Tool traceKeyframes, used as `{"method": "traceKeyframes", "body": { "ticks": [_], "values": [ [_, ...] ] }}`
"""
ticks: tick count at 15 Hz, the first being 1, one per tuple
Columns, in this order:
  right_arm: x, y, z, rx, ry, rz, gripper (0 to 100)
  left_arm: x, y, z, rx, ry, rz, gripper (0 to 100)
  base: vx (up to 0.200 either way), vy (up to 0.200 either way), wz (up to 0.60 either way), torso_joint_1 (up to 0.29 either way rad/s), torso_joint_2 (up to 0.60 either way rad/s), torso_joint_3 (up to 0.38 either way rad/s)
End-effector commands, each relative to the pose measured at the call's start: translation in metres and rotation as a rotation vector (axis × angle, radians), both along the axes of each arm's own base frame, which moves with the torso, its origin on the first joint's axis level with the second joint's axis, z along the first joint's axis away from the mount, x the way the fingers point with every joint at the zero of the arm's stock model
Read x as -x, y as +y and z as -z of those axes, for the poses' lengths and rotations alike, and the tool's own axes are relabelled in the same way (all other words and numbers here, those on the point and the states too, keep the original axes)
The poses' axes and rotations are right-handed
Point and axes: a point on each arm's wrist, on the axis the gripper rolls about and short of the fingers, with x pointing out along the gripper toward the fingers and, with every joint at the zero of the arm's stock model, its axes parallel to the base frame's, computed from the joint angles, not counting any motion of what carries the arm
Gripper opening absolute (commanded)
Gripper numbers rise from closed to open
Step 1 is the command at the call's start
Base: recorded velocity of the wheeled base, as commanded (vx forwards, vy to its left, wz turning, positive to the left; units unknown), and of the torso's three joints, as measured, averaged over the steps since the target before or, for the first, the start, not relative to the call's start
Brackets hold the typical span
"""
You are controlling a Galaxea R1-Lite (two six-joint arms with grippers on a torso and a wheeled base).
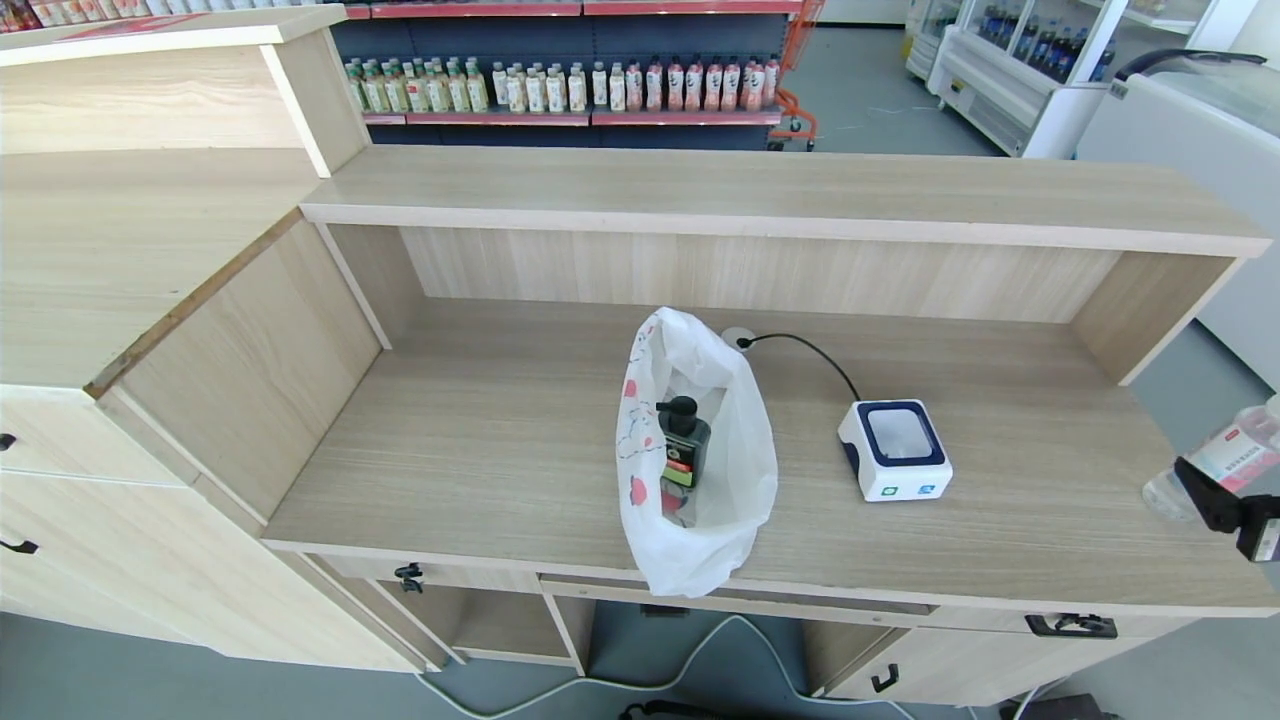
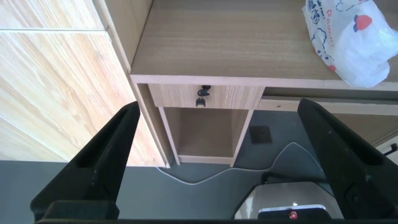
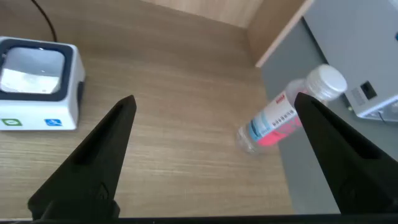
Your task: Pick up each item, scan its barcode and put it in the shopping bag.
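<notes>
One desk bears one white shopping bag, one scanner right of the bag, one dark pump bottle inside the bag, and one clear bottle far right of the bag at the desk edge, its barcode visible from the right wrist beyond the spread right fingers, while the left fingers, equally spread, face the desk front left of the bag.

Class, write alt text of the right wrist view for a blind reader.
The open right gripper hangs over a wooden counter, where a clear bottle stands at the edge. A white barcode scanner stands nearby.
</notes>
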Motion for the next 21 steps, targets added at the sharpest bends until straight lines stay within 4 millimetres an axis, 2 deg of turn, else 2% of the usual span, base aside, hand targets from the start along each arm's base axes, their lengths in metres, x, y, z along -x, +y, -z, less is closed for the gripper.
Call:
{"method": "traceKeyframes", "body": {
  "ticks": [1, 6, 8, 12, 21],
  "values": [
    [0.016, -0.006, 0.005, -0.012, 0.029, 0.075, 100, 0.0, 0.0, 0.0, 0.0, 0.0, 0.001, 100, 0.0, 0.0, 0.0, 0.0, 0.0, 0.0],
    [0.025, -0.016, 0.006, -0.01, 0.033, 0.141, 100, 0.0, 0.0, 0.0, -0.006, -0.001, 0.001, 100, 0.0, 0.0, 0.0, 0.0, 0.0, 0.0],
    [0.028, -0.018, 0.005, -0.014, 0.027, 0.159, 100, 0.0, 0.0, 0.0, -0.003, -0.001, -0.001, 100, 0.0, -0.2, 0.0, 0.007, 0.0, 0.002],
    [0.042, -0.011, 0.004, -0.014, 0.027, 0.175, 100, 0.0, 0.0, 0.0, -0.004, -0.001, -0.001, 100, 0.0, -0.2, 0.0, 0.001, 0.0, 0.002],
    [0.048, -0.016, 0.002, 0.02, 0.031, 0.214, 100, 0.0, 0.0, 0.0, -0.006, -0.001, -0.001, 100, 0.0, -0.2, 0.0, 0.001, 0.0, 0.001]
  ]
}}
